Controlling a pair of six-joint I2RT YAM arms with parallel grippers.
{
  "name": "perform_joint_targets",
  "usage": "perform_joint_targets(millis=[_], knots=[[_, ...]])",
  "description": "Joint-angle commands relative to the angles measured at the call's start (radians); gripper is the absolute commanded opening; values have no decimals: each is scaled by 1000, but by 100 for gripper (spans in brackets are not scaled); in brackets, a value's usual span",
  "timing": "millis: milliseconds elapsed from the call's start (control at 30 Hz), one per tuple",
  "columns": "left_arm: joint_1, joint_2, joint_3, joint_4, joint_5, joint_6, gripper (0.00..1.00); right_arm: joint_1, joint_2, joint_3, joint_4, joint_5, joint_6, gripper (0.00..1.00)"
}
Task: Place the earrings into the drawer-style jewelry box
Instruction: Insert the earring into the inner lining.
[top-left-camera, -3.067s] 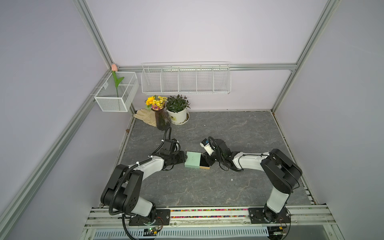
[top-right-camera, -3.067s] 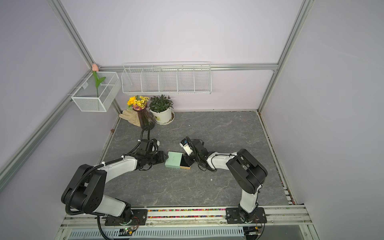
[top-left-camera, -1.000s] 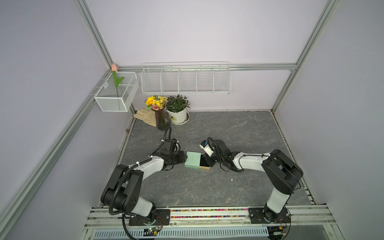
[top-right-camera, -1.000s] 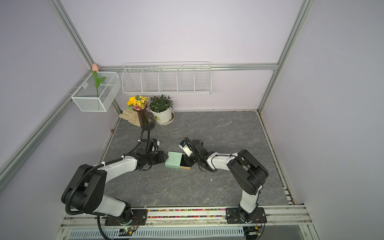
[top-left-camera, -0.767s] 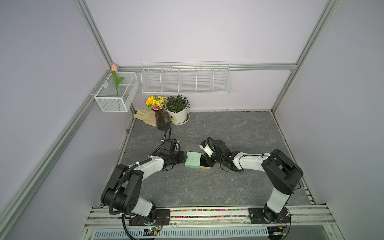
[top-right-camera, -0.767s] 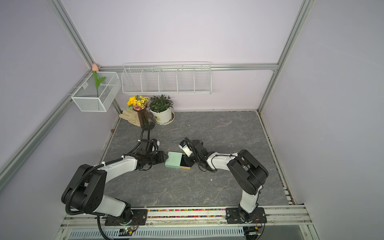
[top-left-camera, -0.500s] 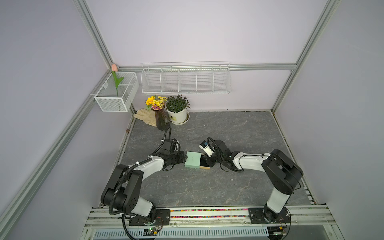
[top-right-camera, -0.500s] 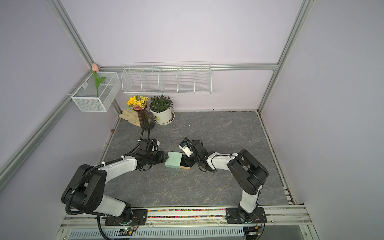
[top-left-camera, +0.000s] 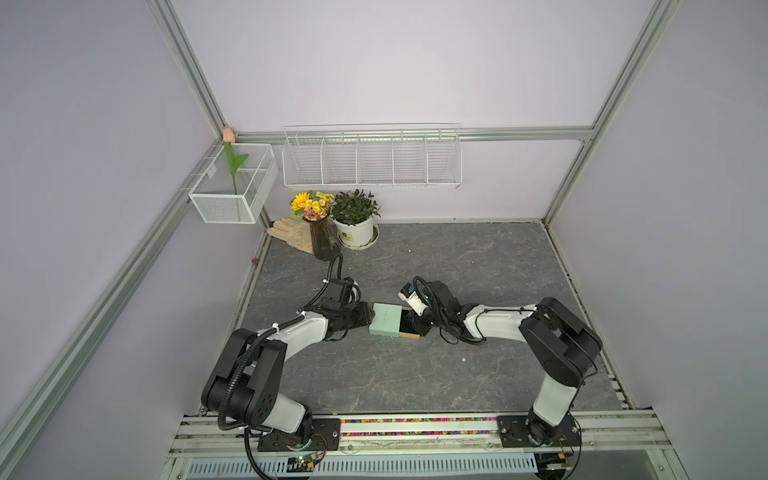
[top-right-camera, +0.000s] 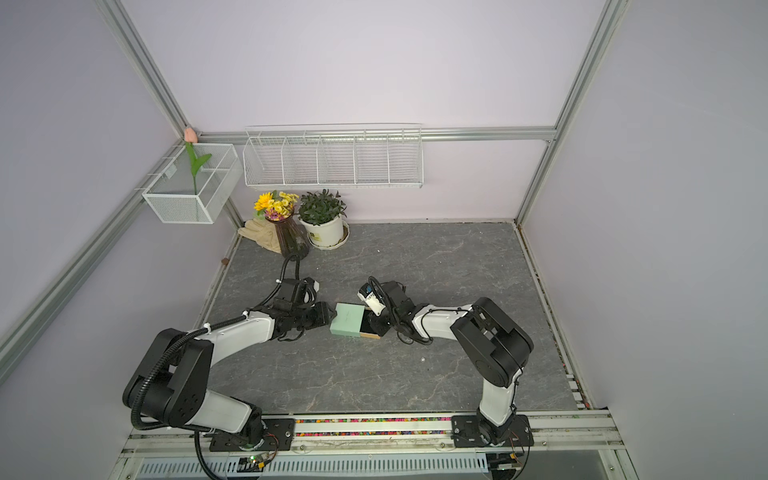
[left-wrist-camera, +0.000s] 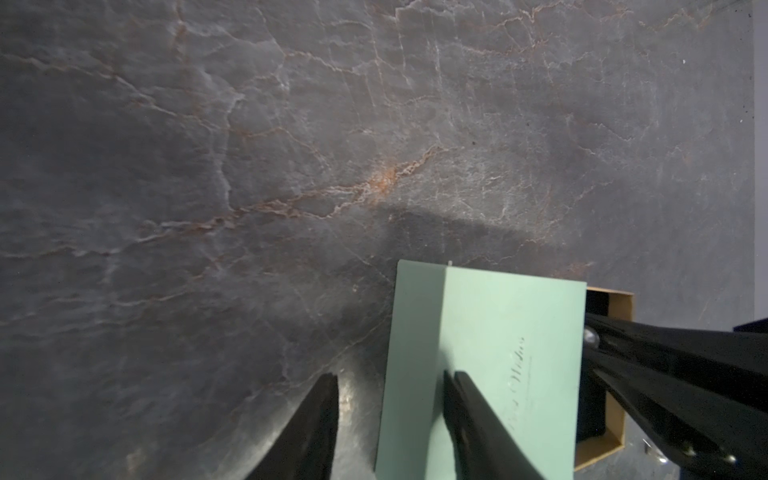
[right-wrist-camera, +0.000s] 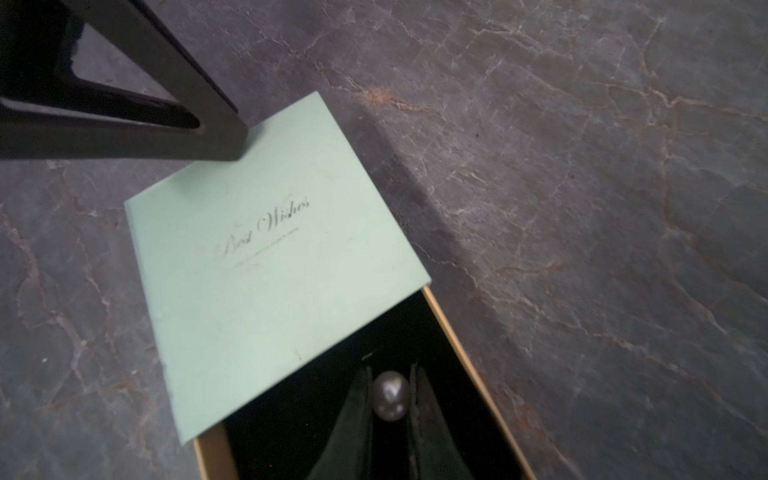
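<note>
count, nearest first: one front rail (top-left-camera: 415, 422) carrying two arms, left arm (top-left-camera: 291, 332) and right arm (top-left-camera: 498, 318), each with one gripper. mid-table lies one drawer-style jewelry box (top-left-camera: 386, 319). i confirm one earring (right-wrist-camera: 390, 395). one further whitish dot (top-left-camera: 462, 358) lies on the bare table (top-left-camera: 478, 257), between rail and box on the right arm's side; it is too small for me to name. by the far wall: one flower vase (top-left-camera: 323, 243), one potted plant (top-left-camera: 356, 226), one glove (top-left-camera: 291, 235), one mesh basket (top-left-camera: 232, 208), one wire rack (top-left-camera: 372, 166).

views: both top views give the layout but not the bead. only the wrist views show it, pinched between the jaws of the right gripper (right-wrist-camera: 390, 369) over the black lining of the tray (right-wrist-camera: 448, 328); contact with the lining i cannot tell. the right wrist view also reads "best wishes" on the sleeve (right-wrist-camera: 270, 291); the left wrist view shows that script only in part. the left gripper (left-wrist-camera: 390, 376) stands spread, one finger (left-wrist-camera: 469, 411) on the sleeve's top edge, its mate beside the sleeve.

orientation: the box lies flat, long axis running arm to arm, tray partway out, open end toward the right arm.
</note>
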Motion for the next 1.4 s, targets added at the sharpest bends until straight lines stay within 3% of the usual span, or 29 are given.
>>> perform_joint_targets(millis=[0, 100, 300, 433, 1067, 1200, 1367], knots=[[-3, 23, 8, -23, -20, 2, 46, 9, 23, 10, -46, -8, -27, 7], [-3, 24, 8, -23, -21, 4, 46, 9, 25, 8, -51, -1, -28, 7], [-3, 25, 5, -23, -23, 4, 46, 12, 17, 5, -45, 5, -26, 32], [-4, 27, 7, -23, -23, 4, 46, 11, 7, 9, -42, 5, -23, 39], [-2, 14, 4, -24, -28, -1, 46, 12, -140, -10, -51, 42, -8, 43], [-3, 2, 36, -51, -26, -21, 46, 12, -219, -71, -74, 100, 33, 43], [-2, -62, 107, -153, -87, -19, 47, 3, -338, -89, -238, 200, 138, 44]])
